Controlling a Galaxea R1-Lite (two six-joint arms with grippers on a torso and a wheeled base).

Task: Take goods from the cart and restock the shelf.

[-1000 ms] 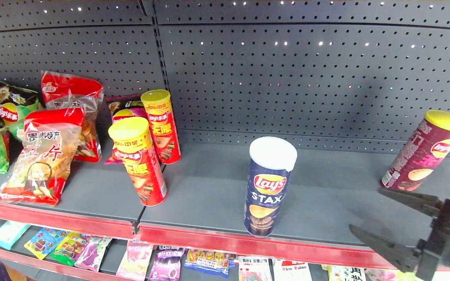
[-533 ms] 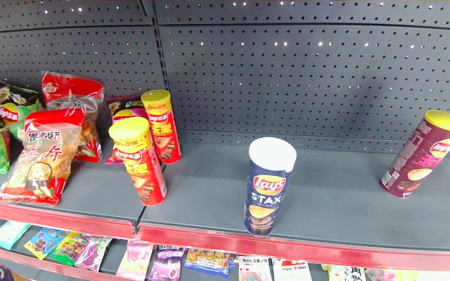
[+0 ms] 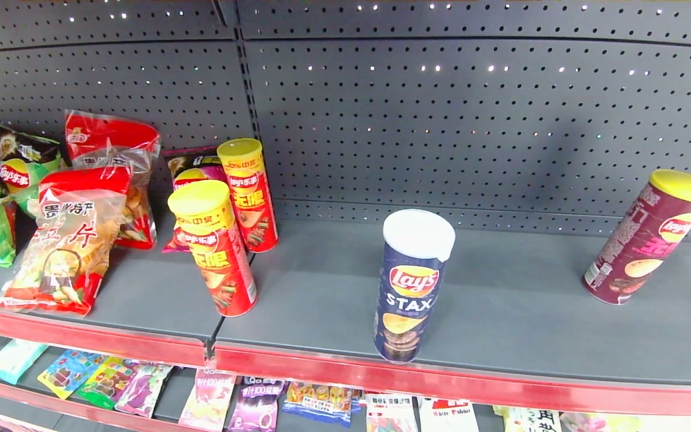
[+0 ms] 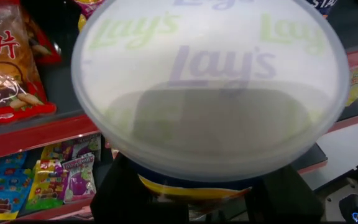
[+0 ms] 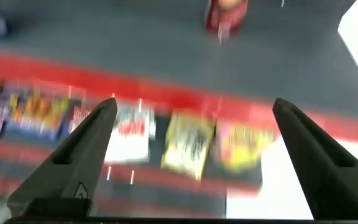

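left tool [image 4: 204, 194] clenched on white-lidded can [image 4: 210, 81], right tool [image 5: 194, 106] released, shelf [image 3: 513, 312] open between blue can [image 3: 408, 300] and maroon can [image 3: 645, 246]

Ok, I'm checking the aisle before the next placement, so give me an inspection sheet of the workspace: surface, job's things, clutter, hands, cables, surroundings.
Surface: grey shelf with a red front edge, wide bare stretches between the cans.
Job's things: blue can standing near the front edge; maroon can standing at far right; two red cans standing at left, one behind the other; held can with a pale lid.
Clutter: bags leaning at the shelf's left end.
Hands: left hand shut on the held can; right hand open, holding nothing, facing the shelf's front edge.
Cables: nothing seen.
Surroundings: pegboard behind; packets on the level below.
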